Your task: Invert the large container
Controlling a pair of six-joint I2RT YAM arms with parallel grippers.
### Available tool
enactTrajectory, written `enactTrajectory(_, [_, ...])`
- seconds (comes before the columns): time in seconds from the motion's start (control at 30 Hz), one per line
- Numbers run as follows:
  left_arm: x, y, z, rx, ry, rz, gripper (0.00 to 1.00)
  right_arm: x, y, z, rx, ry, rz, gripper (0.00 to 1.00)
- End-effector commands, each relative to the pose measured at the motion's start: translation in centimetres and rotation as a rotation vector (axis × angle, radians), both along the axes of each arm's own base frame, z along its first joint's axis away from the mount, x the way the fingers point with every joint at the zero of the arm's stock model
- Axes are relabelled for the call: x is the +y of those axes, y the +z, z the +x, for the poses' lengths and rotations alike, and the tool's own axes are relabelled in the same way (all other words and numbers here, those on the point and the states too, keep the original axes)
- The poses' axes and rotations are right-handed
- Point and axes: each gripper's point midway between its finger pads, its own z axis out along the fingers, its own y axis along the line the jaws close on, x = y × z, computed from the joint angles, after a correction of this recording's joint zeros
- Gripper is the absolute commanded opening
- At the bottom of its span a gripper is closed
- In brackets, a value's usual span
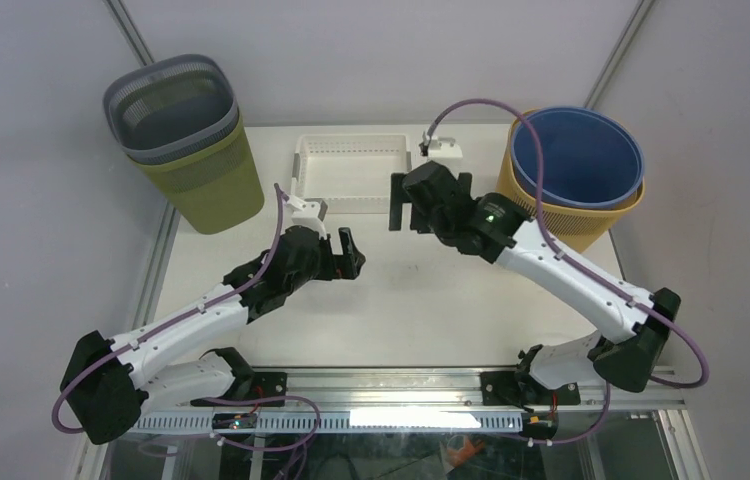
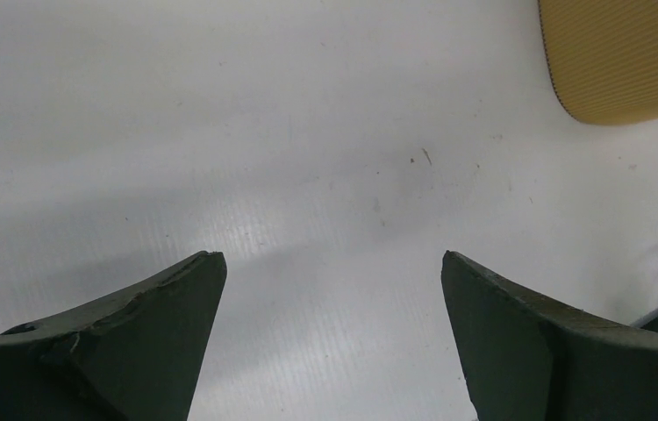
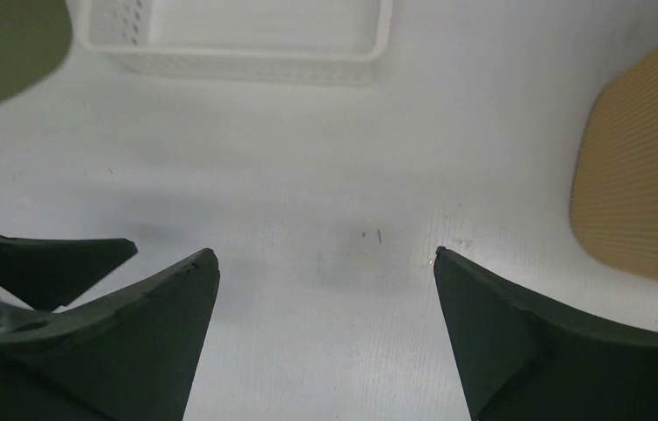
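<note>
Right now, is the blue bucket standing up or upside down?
Upright. The blue bucket sits nested in the yellow basket, its open mouth facing up.

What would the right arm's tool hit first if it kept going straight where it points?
Probably the bare table, since the right tool tilts down toward it. The white basket lies farther along that line, though depth is hard to judge.

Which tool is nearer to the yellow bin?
Right. The right tool hangs open just left of the yellow bin; the left tool is farther left, over the table's middle.
</note>
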Motion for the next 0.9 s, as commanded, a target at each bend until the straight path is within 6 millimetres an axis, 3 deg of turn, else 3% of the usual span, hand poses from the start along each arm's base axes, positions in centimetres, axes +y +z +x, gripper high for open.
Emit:
enactTrajectory(0.0, [-0.7,2.8,1.5,-0.073,0.05,-0.088,0.99,-4.1,11.3,0.6,-0.253,-0.047,0.006,0.97])
enactTrajectory(0.17, [0.0,2.8,1.5,-0.086,0.086,-0.105,0.99,-10.5,18.2,1.0,-0.414,-0.177,-0.115,0.97])
enactTrajectory(0.3, [-0.2,2.7,1.2,-0.085,0.085,-0.151,0.99,-14.8,20.5,2.3,-0.434,-0.235,-0.15,0.96])
enactTrajectory(0.43, [-1.0,2.7,1.1,-0.068,0.057,-0.16,0.99,-18.7,19.6,4.0,-0.36,-0.293,-0.2,0.92])
enactTrajectory(0.57, [-2.1,2.5,1.1,-0.04,0.002,-0.132,0.99,-20.6,17.7,4.8,-0.268,-0.274,-0.236,0.84])
enactTrajectory(0.7, [-2.8,1.9,1.2,-0.018,-0.027,-0.109,0.99,-20.4,15.3,5.0,-0.175,-0.148,-0.232,0.76])
enactTrajectory(0.87, [-3.4,1.7,1.6,-0.004,-0.038,-0.101,0.99,-20.7,13.4,4.8,-0.127,-0.093,-0.251,0.76])
